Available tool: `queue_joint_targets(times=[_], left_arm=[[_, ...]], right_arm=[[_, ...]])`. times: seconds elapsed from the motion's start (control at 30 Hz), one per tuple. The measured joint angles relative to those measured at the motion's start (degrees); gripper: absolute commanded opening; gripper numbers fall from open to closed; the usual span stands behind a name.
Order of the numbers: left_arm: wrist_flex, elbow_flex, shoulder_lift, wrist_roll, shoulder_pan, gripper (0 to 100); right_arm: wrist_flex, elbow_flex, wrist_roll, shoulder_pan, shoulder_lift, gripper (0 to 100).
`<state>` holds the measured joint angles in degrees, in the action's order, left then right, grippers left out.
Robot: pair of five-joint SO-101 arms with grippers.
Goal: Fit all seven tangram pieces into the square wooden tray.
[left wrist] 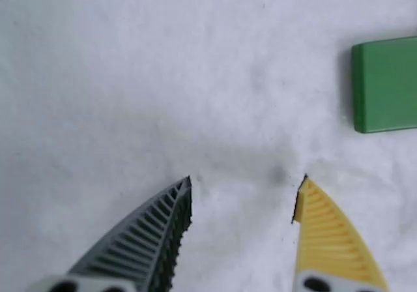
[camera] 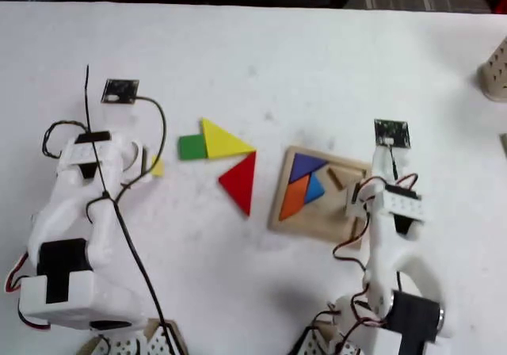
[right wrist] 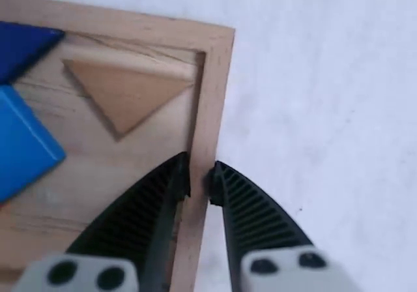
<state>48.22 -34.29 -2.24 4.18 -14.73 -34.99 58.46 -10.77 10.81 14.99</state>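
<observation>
- Right gripper [right wrist: 199, 175] was seen clamped on the rim of the square wooden tray [right wrist: 215, 64], one finger set inside the wall and one outside
- Left gripper [left wrist: 244, 188] was held open above the bare table [left wrist: 130, 77], with nothing between its fingers
- The green piece [left wrist: 386, 85] was cut off by the frame edge in the left wrist view; the dark blue piece [right wrist: 23, 44] and light blue piece [right wrist: 23, 145] were likewise cropped in the right wrist view
- In the high view, the tray's side by the right arm was partly covered by that arm
- Both arms were stretched forward, the left near the green piece
- In the tray were laid the two blue pieces, the orange piece [camera: 293, 198] and the wood-coloured triangle [right wrist: 124, 96]; the green piece, yellow triangle [camera: 223, 141] and red triangle [camera: 240, 181] were left on the table between the arms
</observation>
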Motion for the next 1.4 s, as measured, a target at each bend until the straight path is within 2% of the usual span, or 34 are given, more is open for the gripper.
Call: queue_joint_targets(times=[0.13, 0.3, 0.4, 0.5, 0.7, 0.77, 1.0, 1.27, 1.4], left_arm=[[0.0, 0.0, 0.0, 0.0, 0.0, 27], [0.0, 0.0, 0.0, 0.0, 0.0, 27], [0.0, 0.0, 0.0, 0.0, 0.0, 27], [0.0, 0.0, 0.0, 0.0, 0.0, 27], [0.0, 0.0, 0.0, 0.0, 0.0, 27], [0.0, 0.0, 0.0, 0.0, 0.0, 27], [0.0, 0.0, 0.0, 0.0, 0.0, 27], [0.0, 0.0, 0.0, 0.0, 0.0, 27], [0.0, 0.0, 0.0, 0.0, 0.0, 27]], right_arm=[[-1.2, 0.7, 0.0, -0.2, 1.1, 18.7], [-4.6, -0.6, 0.0, 1.3, 1.6, 18.7], [-9.7, -4.0, 0.2, 2.5, 1.5, 13.5], [-16.7, -9.5, 0.2, 3.1, 1.5, 1.9], [-25.9, -18.7, 0.3, 1.8, 1.5, 1.6], [-27.0, -20.0, 2.6, -0.3, 1.5, 1.7], [-24.3, -20.8, 11.9, -12.5, 1.5, 1.7], [-14.7, -21.2, 16.1, -13.0, -7.7, 1.7], [-13.4, -23.7, 16.4, -12.5, -14.6, 1.7]])
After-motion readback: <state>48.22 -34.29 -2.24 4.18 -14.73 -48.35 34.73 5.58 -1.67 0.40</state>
